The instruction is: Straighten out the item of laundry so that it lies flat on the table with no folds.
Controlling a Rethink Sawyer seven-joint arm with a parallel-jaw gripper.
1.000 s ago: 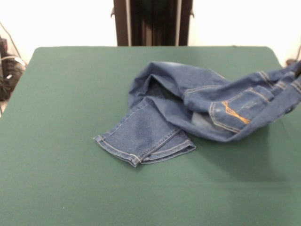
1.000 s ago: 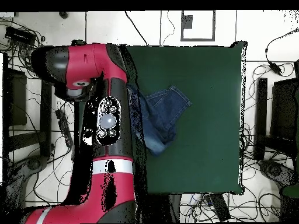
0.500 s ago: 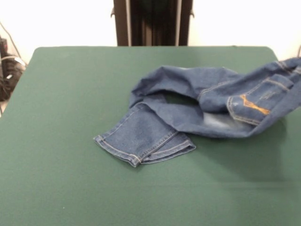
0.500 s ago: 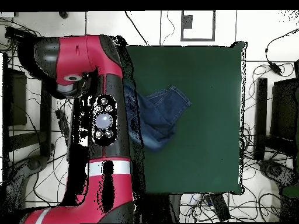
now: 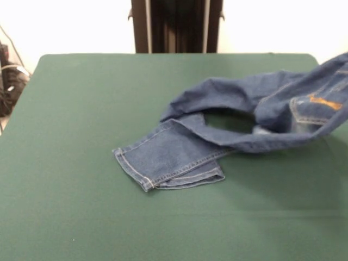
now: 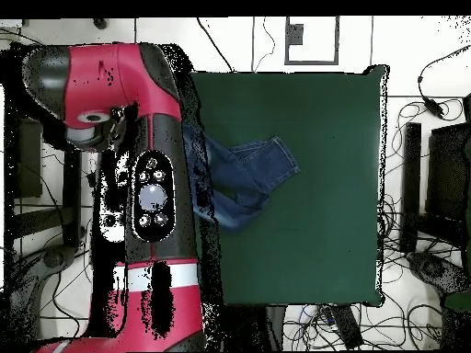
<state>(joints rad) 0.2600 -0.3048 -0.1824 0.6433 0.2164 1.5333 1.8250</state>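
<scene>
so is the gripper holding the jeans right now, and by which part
It cannot be told: the gripper is out of sight. The jeans rise off the table at their waist end, so something likely holds them there.

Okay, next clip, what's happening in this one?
A red and black robot arm reaches over one edge of the green table, where a small pair of blue jeans is being straightened. The waist end with the orange-stitched pocket is raised toward the picture's right edge in the front view, while one leg cuff lies on the felt. The gripper itself is hidden. The jeans are not flat yet.
</scene>
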